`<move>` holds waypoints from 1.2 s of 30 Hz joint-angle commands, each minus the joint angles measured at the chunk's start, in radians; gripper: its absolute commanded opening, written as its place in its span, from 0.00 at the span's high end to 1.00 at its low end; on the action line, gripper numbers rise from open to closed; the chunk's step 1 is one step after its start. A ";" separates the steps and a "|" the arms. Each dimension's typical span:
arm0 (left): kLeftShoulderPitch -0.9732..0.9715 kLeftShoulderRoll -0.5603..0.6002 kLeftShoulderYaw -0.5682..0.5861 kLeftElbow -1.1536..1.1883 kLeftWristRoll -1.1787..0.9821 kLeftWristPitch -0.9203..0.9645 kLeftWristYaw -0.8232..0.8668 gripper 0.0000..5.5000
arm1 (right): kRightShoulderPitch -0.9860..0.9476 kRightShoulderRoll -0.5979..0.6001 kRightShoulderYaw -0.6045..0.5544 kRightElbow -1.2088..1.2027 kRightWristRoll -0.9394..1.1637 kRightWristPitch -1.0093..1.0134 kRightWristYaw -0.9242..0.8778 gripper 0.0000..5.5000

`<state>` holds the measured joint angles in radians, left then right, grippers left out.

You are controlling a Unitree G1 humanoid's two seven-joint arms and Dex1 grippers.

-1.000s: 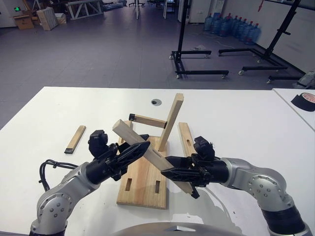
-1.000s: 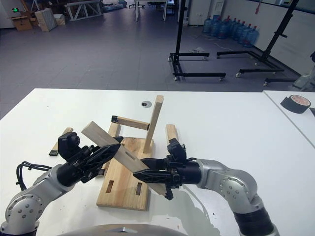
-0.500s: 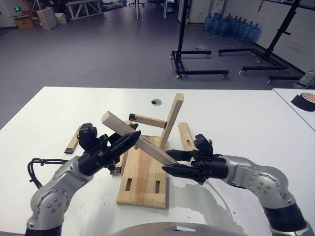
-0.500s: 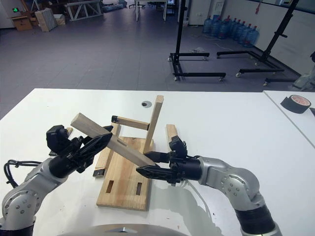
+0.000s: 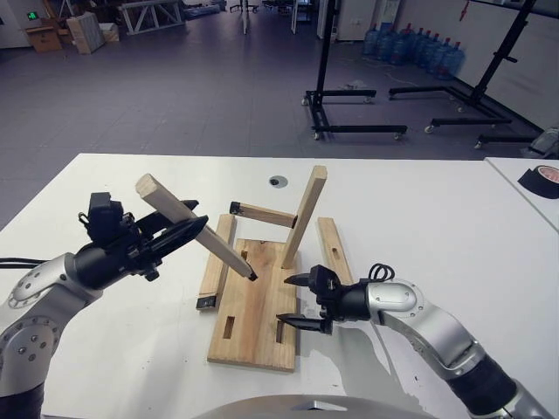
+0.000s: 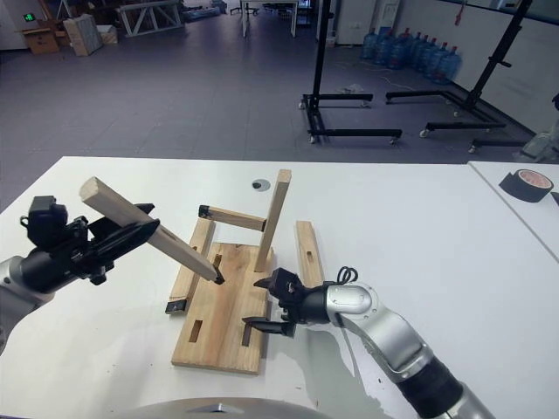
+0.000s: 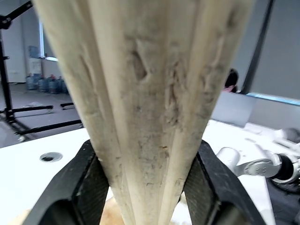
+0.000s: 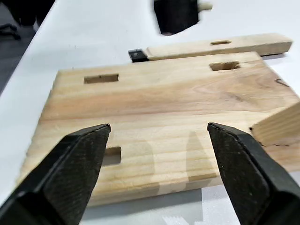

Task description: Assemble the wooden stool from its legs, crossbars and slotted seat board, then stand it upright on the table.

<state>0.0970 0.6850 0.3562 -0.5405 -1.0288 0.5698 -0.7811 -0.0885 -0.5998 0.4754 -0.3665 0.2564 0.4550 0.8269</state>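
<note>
Stool leg (image 5: 223, 251), clamped in my left gripper (image 5: 188, 231), hangs tilted, its dark-tipped lower end over the slotted seat board (image 5: 249, 305) lying flat on the white table (image 5: 419, 218) (another leg (image 5: 303, 216) leans upright at its far edge), while my right gripper (image 5: 286, 299), fingers spread, hovers by the board's near right slot.

A wide grey floor (image 5: 175, 78) is seen stretching back under even indoor light. Black wheeled stands (image 5: 354, 129) are parked at mid-room on the right, and blue water jugs (image 5: 410, 44) are lined up against the far wall behind them. Cardboard boxes (image 5: 83, 33) are stacked in the far left corner, beside a green lit sign (image 5: 31, 15). Up front, a white table (image 5: 437, 209) is pierced by a round cable hole (image 5: 277, 182). A second table (image 6: 534, 212) is set just beside it, with a black tape roll (image 5: 537, 181) laid on top.
</note>
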 commanded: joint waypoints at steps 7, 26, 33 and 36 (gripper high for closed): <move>-0.046 0.027 -0.054 0.022 0.138 -0.004 0.011 0.63 | 0.013 -0.168 0.190 -0.054 -0.342 -0.101 0.082 0.31; -0.042 -0.123 -0.195 0.134 0.305 -0.166 -0.053 0.63 | -0.025 -0.324 0.025 -0.014 -0.276 -0.213 0.265 0.31; -0.045 -0.056 -0.215 0.137 0.350 -0.180 -0.121 0.63 | -0.006 -0.345 -0.023 -0.023 -0.230 -0.224 0.308 0.31; -0.083 -0.027 -0.224 0.162 0.361 -0.174 -0.143 0.63 | -0.007 -0.334 -0.018 -0.022 -0.247 -0.232 0.304 0.31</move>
<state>0.0370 0.6194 0.1445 -0.4040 -0.7158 0.3790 -0.9177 -0.1146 -0.9263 0.4392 -0.4017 0.0389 0.2127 1.1111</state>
